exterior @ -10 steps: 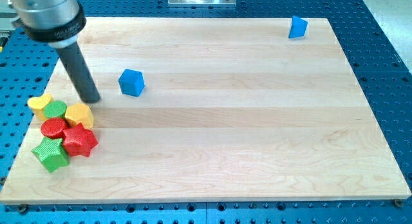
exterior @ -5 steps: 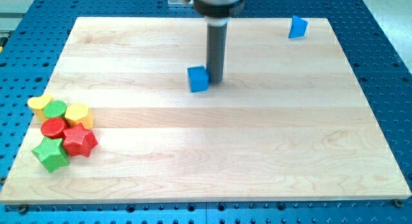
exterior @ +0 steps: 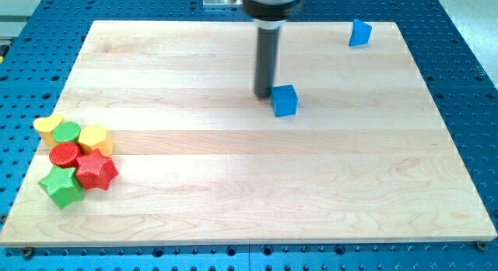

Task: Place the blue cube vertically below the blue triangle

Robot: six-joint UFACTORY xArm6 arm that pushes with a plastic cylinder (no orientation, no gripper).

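The blue cube (exterior: 285, 100) lies on the wooden board (exterior: 249, 185) a little right of centre, in the upper half. My tip (exterior: 264, 96) stands just left of the cube, touching or nearly touching its upper left edge. The blue triangle (exterior: 359, 33) sits near the board's top right corner, well up and to the right of the cube.
A cluster of blocks lies at the board's left edge: a yellow heart (exterior: 48, 125), a green cylinder (exterior: 68, 134), a yellow block (exterior: 95, 137), a red cylinder (exterior: 64, 155), a red star (exterior: 95, 170) and a green star (exterior: 61, 185).
The blue cube has moved rightward across the board, from the left part to right of centre. My tip went from the cube's left to its right side and is now on its left again.
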